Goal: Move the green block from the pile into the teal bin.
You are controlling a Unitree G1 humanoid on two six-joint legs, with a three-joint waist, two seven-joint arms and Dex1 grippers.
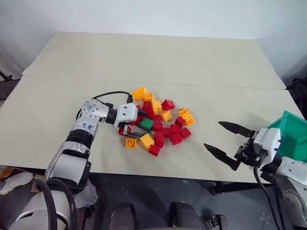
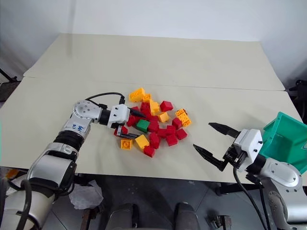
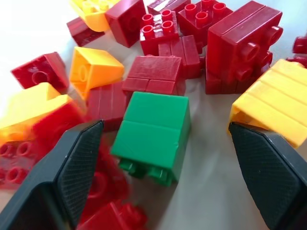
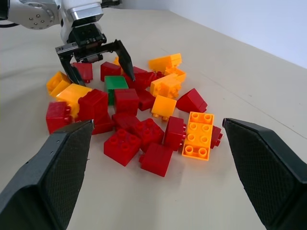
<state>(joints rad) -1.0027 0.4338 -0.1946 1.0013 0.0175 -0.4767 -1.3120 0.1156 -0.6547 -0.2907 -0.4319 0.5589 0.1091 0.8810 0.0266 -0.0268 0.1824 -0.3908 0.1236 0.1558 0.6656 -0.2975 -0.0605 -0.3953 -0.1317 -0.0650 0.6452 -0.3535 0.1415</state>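
Observation:
The green block (image 3: 153, 136) lies tipped on its side, studs toward the wrist camera, at the near left of the pile (image 1: 158, 122) of red and yellow-orange bricks. My left gripper (image 1: 139, 124) is open and low over the pile, one finger on each side of the green block with a gap to each. A yellow brick (image 3: 276, 103) lies close against one finger, and red bricks crowd the other. My right gripper (image 1: 212, 134) hangs open and empty at the table's front right, apart from the pile. The teal bin (image 1: 290, 129) stands at the right edge, behind the right hand.
The pale table (image 1: 144, 62) has a seam running across it behind the pile. Its front edge lies just below the bricks and both hands. A black cable (image 1: 108, 93) loops over my left wrist. A lone yellow brick (image 1: 130, 143) lies at the pile's near left.

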